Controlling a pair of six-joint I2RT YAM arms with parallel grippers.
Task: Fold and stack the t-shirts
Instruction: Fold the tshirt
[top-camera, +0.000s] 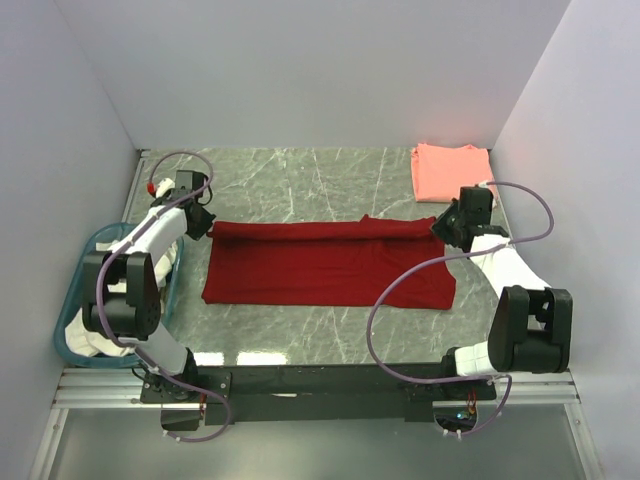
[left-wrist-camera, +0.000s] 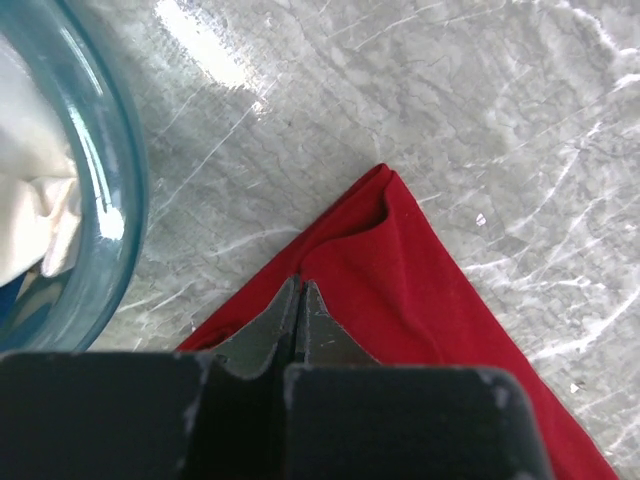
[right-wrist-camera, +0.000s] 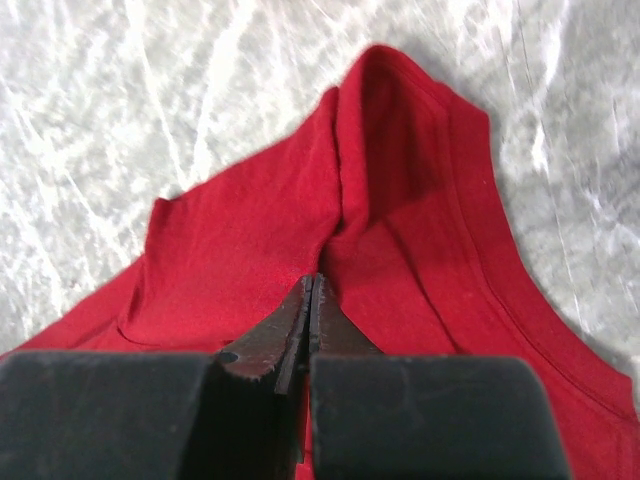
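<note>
Marble worktop (top-camera: 300, 180): two t-shirts, two grippers, one basket.
One deep red t-shirt (top-camera: 330, 265) lies spread across the middle, and one salmon-pink t-shirt (top-camera: 450, 172) sits folded in the far right corner. The left gripper (top-camera: 203, 222) is pinched shut on the red shirt's far left corner, the right gripper (top-camera: 445, 228) on its far right corner. One blue basket (top-camera: 66, 305) stands at the left edge.

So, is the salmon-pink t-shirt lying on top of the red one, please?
No, the salmon-pink t-shirt lies apart in the far right corner, the red t-shirt mid-table.
</note>
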